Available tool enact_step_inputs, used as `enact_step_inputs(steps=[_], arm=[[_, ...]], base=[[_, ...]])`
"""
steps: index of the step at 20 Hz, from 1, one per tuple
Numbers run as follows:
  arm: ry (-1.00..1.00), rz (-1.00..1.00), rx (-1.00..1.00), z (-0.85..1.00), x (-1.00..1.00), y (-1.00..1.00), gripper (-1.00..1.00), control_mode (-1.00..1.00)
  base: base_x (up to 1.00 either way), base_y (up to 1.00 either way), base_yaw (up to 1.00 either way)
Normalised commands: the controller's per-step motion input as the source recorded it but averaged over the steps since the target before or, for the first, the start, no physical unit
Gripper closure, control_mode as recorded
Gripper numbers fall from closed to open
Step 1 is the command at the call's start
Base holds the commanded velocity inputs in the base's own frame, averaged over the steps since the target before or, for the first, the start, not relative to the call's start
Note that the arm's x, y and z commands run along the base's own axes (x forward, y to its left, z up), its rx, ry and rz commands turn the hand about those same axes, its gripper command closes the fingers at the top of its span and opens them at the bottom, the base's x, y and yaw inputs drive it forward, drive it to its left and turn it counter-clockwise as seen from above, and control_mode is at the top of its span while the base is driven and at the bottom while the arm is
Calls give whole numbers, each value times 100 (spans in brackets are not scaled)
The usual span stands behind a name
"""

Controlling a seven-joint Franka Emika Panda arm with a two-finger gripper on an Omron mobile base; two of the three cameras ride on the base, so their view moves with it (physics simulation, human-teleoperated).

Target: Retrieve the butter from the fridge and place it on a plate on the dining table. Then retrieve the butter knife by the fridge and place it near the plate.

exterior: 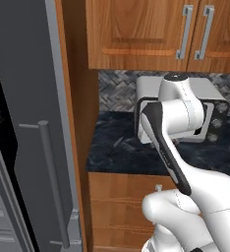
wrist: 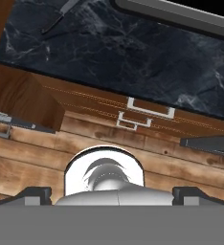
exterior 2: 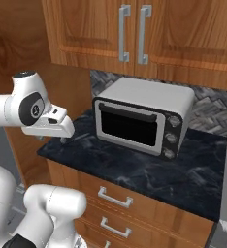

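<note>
Fridge (exterior: 33,123), tall and matte grey, stands against the left end of the black marble tabletop (exterior: 136,157). A silver, black-fronted toaster oven (exterior 2: 142,121) sits toward its back edge. The thin dark grey butter knife (exterior: 115,146) lies near the left edge. The end effector (wrist: 111,194) is spread wide, empty.

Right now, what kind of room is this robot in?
A home kitchen, by the look of it: a toaster oven sits on a dark marble counter, wooden cabinets hang above it, and a grey fridge stands at the left.
</note>
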Motion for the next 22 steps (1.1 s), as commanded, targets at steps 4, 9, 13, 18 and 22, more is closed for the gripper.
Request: enact_step_inputs(steps=[4,9,13,18,22], arm=[[0,0,0,0,0,0,-100,100],[0,0,0,0,0,0,-100,100],[0,0,0,0,0,0,-100,100],[0,0,0,0,0,0,-100,100],[0,0,0,0,0,0,-100,100]], base=[[23,0,0],[33,0,0],[33,0,0],[44,14,-1],[25,6,0]])
